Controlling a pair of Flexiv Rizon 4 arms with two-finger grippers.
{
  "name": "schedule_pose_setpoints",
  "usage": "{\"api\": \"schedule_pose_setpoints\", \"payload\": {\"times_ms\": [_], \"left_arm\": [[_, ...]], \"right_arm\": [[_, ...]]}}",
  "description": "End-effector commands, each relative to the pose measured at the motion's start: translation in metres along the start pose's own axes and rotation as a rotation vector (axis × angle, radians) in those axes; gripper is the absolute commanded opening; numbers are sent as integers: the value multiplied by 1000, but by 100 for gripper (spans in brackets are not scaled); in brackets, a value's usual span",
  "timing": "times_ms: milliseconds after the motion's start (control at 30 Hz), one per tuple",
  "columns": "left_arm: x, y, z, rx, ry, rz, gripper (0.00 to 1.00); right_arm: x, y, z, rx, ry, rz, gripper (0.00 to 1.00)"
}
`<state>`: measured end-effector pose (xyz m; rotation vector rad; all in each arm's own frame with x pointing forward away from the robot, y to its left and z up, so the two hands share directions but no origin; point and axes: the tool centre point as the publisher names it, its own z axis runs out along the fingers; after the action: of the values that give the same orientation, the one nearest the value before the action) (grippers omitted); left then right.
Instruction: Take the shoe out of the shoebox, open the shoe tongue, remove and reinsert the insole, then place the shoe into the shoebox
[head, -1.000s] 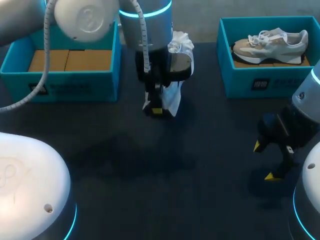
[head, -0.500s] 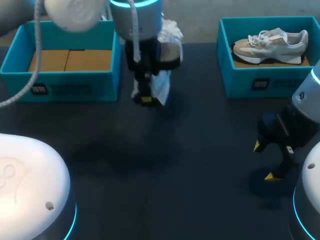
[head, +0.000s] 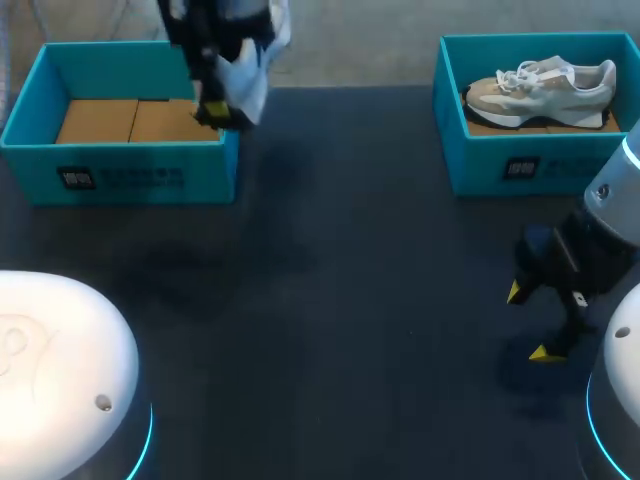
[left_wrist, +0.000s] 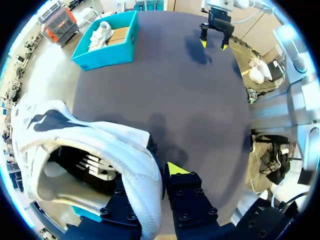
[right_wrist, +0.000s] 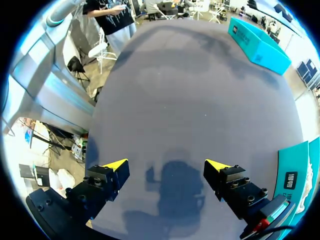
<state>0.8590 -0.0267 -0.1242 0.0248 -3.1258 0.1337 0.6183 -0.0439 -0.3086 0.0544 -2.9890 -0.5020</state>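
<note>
A white shoe (head: 250, 70) hangs in my left gripper (head: 216, 112) above the right far corner of the left teal shoebox (head: 120, 175). That box shows a brown cardboard floor. In the left wrist view the gripper (left_wrist: 159, 175) is shut on the shoe's (left_wrist: 95, 145) heel wall, and the dark inside of the shoe faces the camera. A second pale shoe (head: 545, 85) lies in the right teal shoebox (head: 520, 165). My right gripper (head: 528, 322) hovers open near the table's right front, with nothing between its fingers (right_wrist: 115, 167).
The dark table (head: 340, 300) stretches between the two boxes. In the left wrist view the right shoebox (left_wrist: 107, 47) and my right gripper (left_wrist: 212, 41) show far across the table. The rounded white arm base (head: 60, 370) fills the front left corner.
My left arm has carried the shoe from the table's back middle to the left and farther back, up to the left shoebox's corner. The right arm has not moved.
</note>
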Motion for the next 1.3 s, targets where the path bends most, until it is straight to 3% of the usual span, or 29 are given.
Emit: {"api": "schedule_pose_setpoints", "payload": {"times_ms": [33, 267, 900, 967, 1033, 1200, 1233, 1300], "left_arm": [[-23, 25, -5, 35, 26, 11, 0], [-66, 63, -16, -23, 19, 26, 0], [-66, 63, -16, -23, 19, 26, 0], [-80, 72, -17, -27, 18, 76, 0], [-94, 86, -22, 42, 30, 93, 0], [-126, 126, -19, -13, 13, 44, 0], [-132, 133, -16, 5, 29, 46, 0], [-144, 148, -7, -41, 40, 54, 0]], "right_arm": [[1, 0, 1, 2, -1, 0, 100], [1, 0, 1, 2, -1, 0, 100], [1, 0, 1, 2, -1, 0, 100], [1, 0, 1, 2, -1, 0, 100], [1, 0, 1, 2, -1, 0, 100], [1, 0, 1, 2, -1, 0, 100], [1, 0, 1, 2, -1, 0, 100], [1, 0, 1, 2, -1, 0, 100]]}}
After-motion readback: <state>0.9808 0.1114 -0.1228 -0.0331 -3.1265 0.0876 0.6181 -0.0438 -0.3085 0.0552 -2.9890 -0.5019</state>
